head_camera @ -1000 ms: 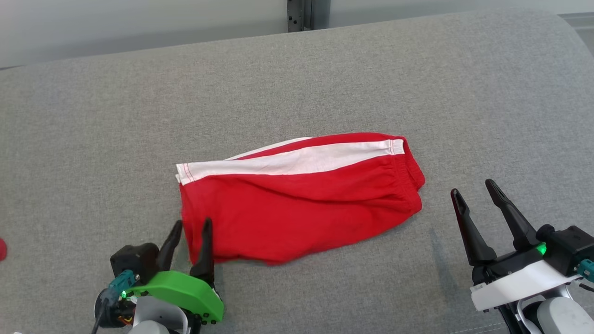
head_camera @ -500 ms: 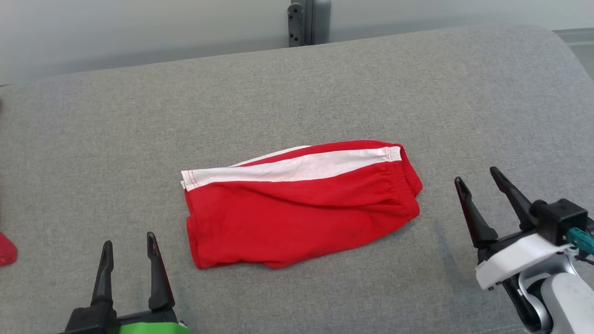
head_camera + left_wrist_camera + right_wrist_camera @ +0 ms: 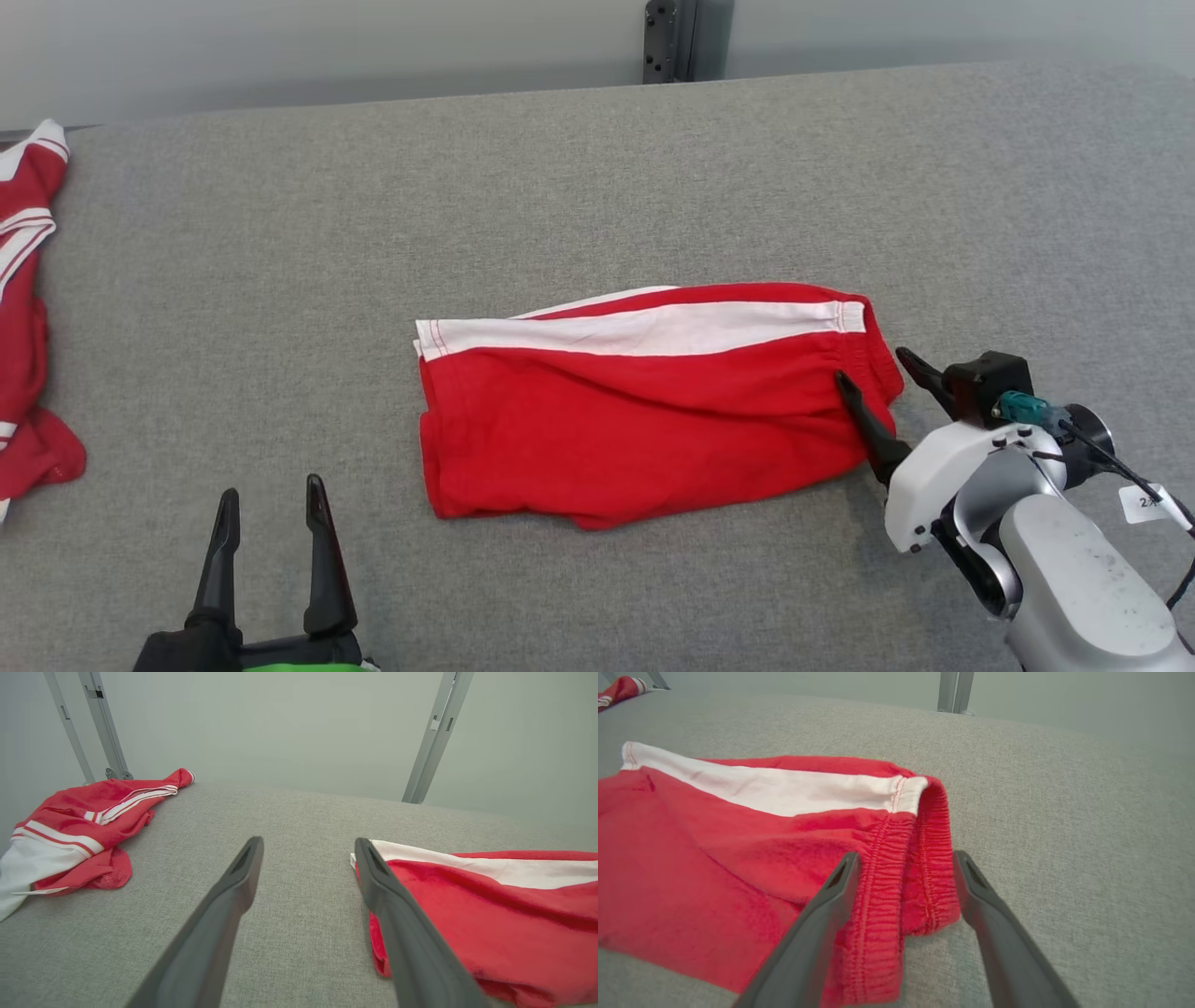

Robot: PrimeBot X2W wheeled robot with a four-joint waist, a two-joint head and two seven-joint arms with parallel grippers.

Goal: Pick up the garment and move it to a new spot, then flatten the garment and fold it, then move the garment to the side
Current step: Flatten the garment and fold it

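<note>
Soft red garment point(image 3: 644, 420) is spread on woven grey counter point(image 3: 597, 187); gathered waistband point(image 3: 885, 858) is straddled by wide-spread right end effector point(image 3: 870, 364), left end effector point(image 3: 271, 487) equally wide.

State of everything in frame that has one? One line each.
red shorts: folded, lying flat.
second red garment: crumpled, at the far left.
left gripper: open, empty.
right gripper: open, straddling the waistband end, not gripping.

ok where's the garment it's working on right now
In the head view the garment lies at the middle of the grey surface, its waistband end on the robot's right between the open right jaws.
</note>
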